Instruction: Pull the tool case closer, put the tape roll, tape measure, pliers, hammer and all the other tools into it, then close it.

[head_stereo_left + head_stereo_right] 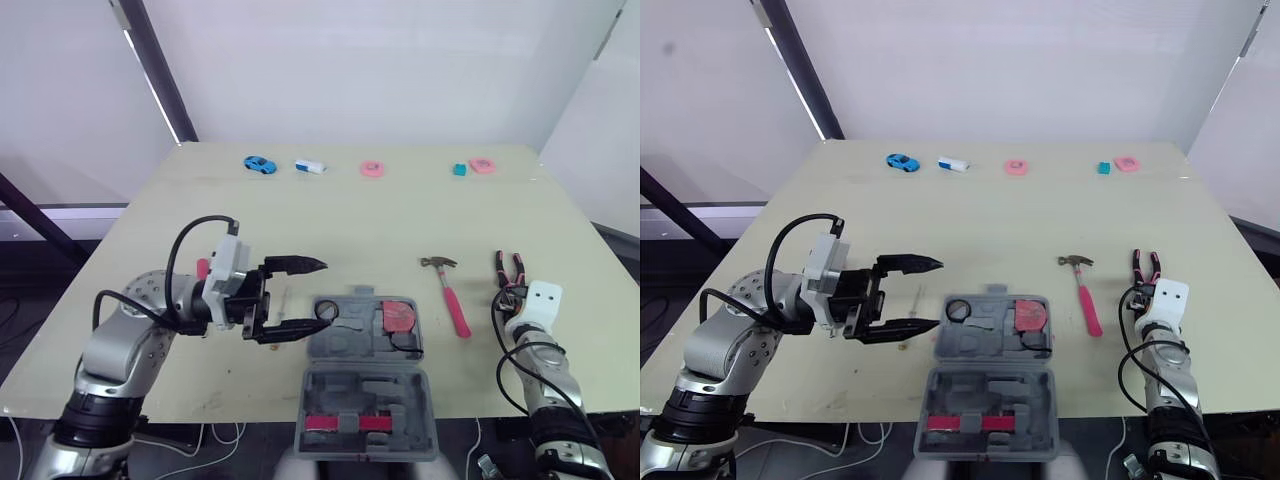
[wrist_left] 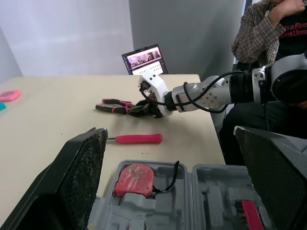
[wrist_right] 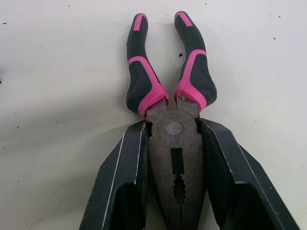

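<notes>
Left gripper (image 1: 318, 293): gaped wide, held nothing, hovered just beside the left edge of the open grey plastic tool case (image 1: 345, 322). Right gripper (image 1: 510, 297): sat clamped against both sides of the grey steel head of the pink-and-black-handled pliers (image 3: 173, 143). Pliers: lay flat near the right edge of the pale yellow-green tabletop (image 1: 300, 220), handles pointing toward the far side. Tool case: sat at the front edge, lid hanging out past it; held the red tape measure (image 1: 400, 316) and the small black ring-shaped tape roll (image 1: 326, 310) in its tray. Pink-handled steel hammer (image 1: 450, 295): lay between case and pliers, apart from both. Beyond the case: showed a broad bare stretch up to the far edge, lined there with a small blue toy car (image 1: 259, 164) and a few little pink, white and teal pieces.
</notes>
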